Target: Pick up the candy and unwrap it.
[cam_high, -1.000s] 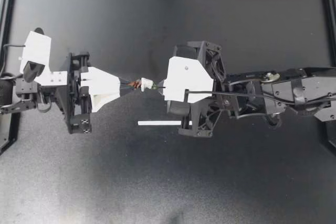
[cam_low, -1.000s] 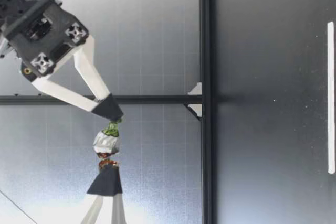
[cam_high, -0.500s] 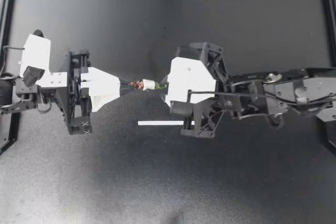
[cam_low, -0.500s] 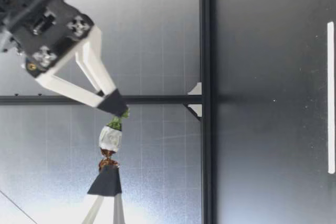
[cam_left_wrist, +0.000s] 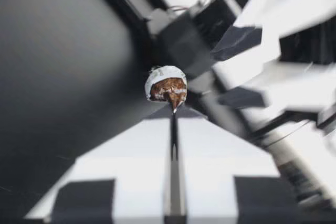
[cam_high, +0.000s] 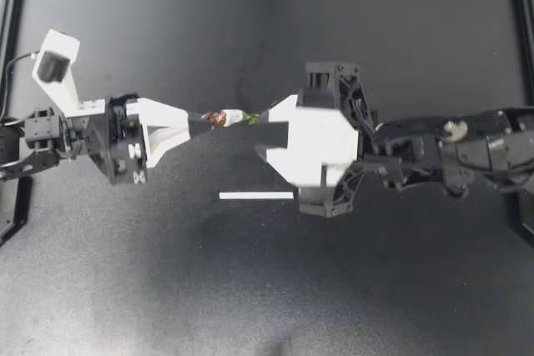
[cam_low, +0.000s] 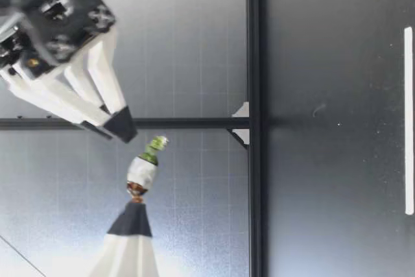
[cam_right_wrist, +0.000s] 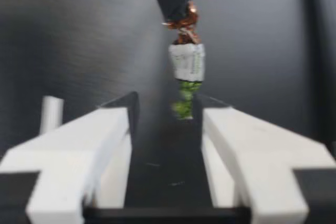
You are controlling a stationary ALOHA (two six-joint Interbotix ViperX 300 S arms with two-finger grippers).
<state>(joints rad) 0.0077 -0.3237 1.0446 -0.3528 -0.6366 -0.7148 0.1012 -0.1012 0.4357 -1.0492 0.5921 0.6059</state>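
Candy [cam_high: 233, 116], top view: hangs in the air a little left of frame centre, above the table [cam_high: 167, 289]. It lies lengthwise between my left gripper [cam_high: 203, 123] and my right gripper [cam_high: 269, 121]. A white strip [cam_high: 256, 196] lies on the table just below centre.

Low view: the left gripper [cam_low: 133, 217] is clamped on the brown twist [cam_low: 135, 191], holding the candy well above the table. The right gripper [cam_low: 120, 128] stands just beside the green twist [cam_low: 155, 145], with a visible gap and no contact.

Left wrist view: the fingers are pressed together with the brown twist pinched at their tips. The candy body [cam_left_wrist: 167, 82] sits just ahead of them.

Right wrist view: the fingers [cam_right_wrist: 231, 124] are spread, the green twist [cam_right_wrist: 184, 102] hangs between them, and no grip is made.

Handling, judged: very light. The wrapper is thin, crinkly and probably slick, and the tails are likely to tear under a sharp tug. Best hold is the green twist, close to the body, never the body itself.
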